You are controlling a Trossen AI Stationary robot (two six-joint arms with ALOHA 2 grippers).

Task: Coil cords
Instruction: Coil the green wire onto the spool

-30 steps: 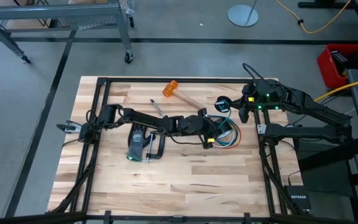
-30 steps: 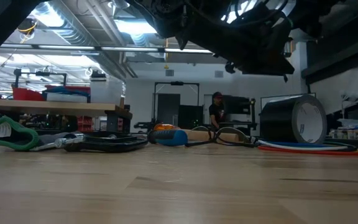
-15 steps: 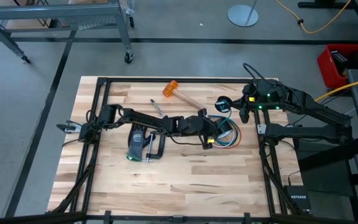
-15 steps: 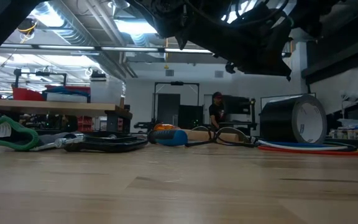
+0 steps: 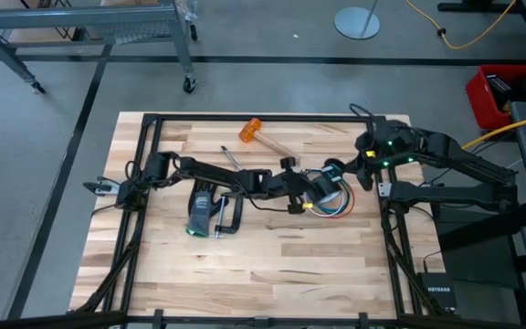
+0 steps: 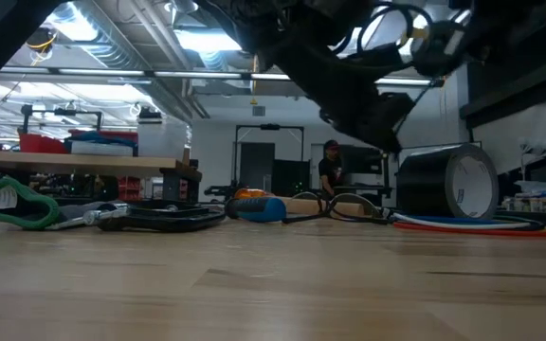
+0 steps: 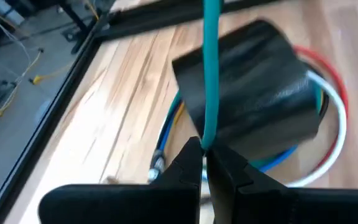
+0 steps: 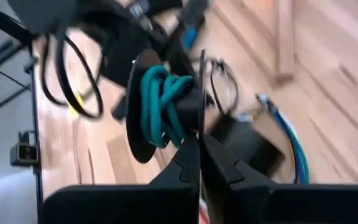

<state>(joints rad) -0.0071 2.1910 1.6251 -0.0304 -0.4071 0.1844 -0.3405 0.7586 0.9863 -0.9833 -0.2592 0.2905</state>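
As the right hand swings in: the right hand (image 8: 199, 140) now sits lower and nearer the middle of the counter (image 5: 245, 274) than a second ago, close beside the left hand (image 7: 204, 149), not far from the counter's right edge.
Right hand's grip: its fingers are pressed together on the rim of a dark spool (image 8: 138, 112), which carries several turns of the teal cord (image 8: 160, 102).
Left hand's grip: closed tight on the free run of the teal cord, which rises straight and taut from the fingertips.
Left arm: its wrist has dropped and turned a little toward the spool in the same moment.
Meaning for the task: with spool and pinch point brought together, the free length looks short, so the winding of this cord is probably well along, though not finished.
Other cords: the wire bundle (image 7: 328, 124) of red, white and blue lies looped on the counter around a black tape roll (image 7: 253, 87), directly under the left hand and untouched.
Hidden: the cord's loose end lies below the left fingertips, out of sight, so the remaining length cannot be judged.
Hard to make out: black loops show in the right wrist view, but whether they are the black cord or the arm's own cabling cannot be told.
Low view: both hands are cut off at the top; the tape roll and the wires show clearly.
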